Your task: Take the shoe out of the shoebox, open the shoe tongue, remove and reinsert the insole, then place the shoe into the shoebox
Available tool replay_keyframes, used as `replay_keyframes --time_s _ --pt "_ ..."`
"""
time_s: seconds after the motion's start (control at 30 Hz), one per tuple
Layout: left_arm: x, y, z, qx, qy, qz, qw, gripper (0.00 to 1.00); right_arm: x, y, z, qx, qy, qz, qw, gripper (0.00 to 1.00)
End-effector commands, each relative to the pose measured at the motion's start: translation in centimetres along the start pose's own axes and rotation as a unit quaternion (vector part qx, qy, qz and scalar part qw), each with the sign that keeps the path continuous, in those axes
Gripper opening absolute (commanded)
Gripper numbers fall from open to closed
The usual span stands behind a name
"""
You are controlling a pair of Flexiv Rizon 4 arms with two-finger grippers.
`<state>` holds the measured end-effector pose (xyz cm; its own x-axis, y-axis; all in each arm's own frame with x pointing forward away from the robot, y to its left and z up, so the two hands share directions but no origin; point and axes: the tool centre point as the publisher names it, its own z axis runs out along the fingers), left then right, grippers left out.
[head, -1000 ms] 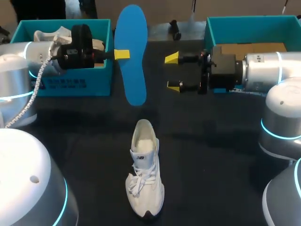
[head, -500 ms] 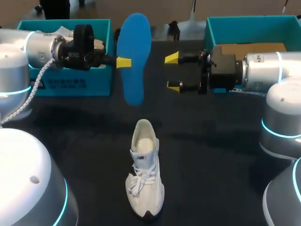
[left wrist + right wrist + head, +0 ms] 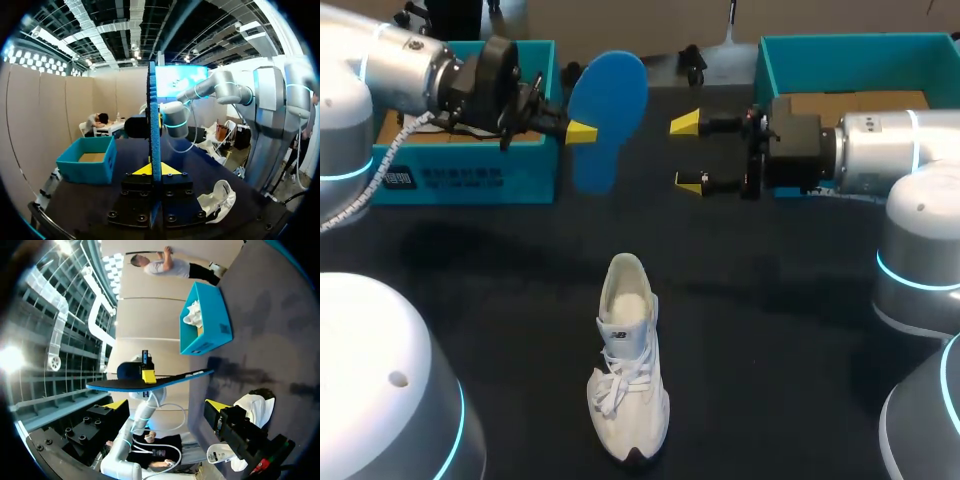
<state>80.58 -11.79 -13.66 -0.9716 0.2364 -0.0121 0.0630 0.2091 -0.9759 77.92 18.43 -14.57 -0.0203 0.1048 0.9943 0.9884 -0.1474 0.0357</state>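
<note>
A blue insole (image 3: pixel 608 115) hangs in the air beside the left teal shoebox (image 3: pixel 470 178), with my left gripper (image 3: pixel 580 131) shut on its edge. Seen from the left wrist, the insole (image 3: pixel 153 120) stands edge-on between the closed yellow tips of that gripper (image 3: pixel 152 169). The white shoe (image 3: pixel 628 370) lies on the dark table in front, toe toward the near edge, laces loose. My right gripper (image 3: pixel 688 152) hovers open to the right of the insole, nothing between its fingers. In the right wrist view the insole (image 3: pixel 150 382) floats ahead of the right gripper (image 3: pixel 166 405), and the shoe (image 3: pixel 255 407) lies below.
A second teal shoebox (image 3: pixel 860 55) stands at the back right, behind my right arm. Something white (image 3: pixel 192 315) lies in the left shoebox (image 3: pixel 212 332). Dark tabletop (image 3: pixel 770 330) stretches around the shoe.
My left gripper has turned in place, tipping the insole so it looks shorter from above. The right arm and the shoe have not moved.
</note>
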Motion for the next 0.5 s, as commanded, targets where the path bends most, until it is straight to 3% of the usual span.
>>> replay_keyframes --time_s 0.03,0.3,0.5 --pt "0.3 -0.3 -0.1 -0.007 -0.003 -0.001 1.000 0.00 0.0 -0.1 0.2 -0.001 -0.002 0.001 1.000 1.00" --pt "-0.3 0.5 -1.1 0.033 -0.021 0.099 0.994 0.00 0.0 -0.1 0.2 -0.001 -0.002 0.001 1.000 1.00" --pt "-0.6 0.3 -0.9 0.015 -0.034 0.201 0.979 0.00 0.0 -0.1 0.2 -0.001 -0.002 0.001 1.000 1.00"
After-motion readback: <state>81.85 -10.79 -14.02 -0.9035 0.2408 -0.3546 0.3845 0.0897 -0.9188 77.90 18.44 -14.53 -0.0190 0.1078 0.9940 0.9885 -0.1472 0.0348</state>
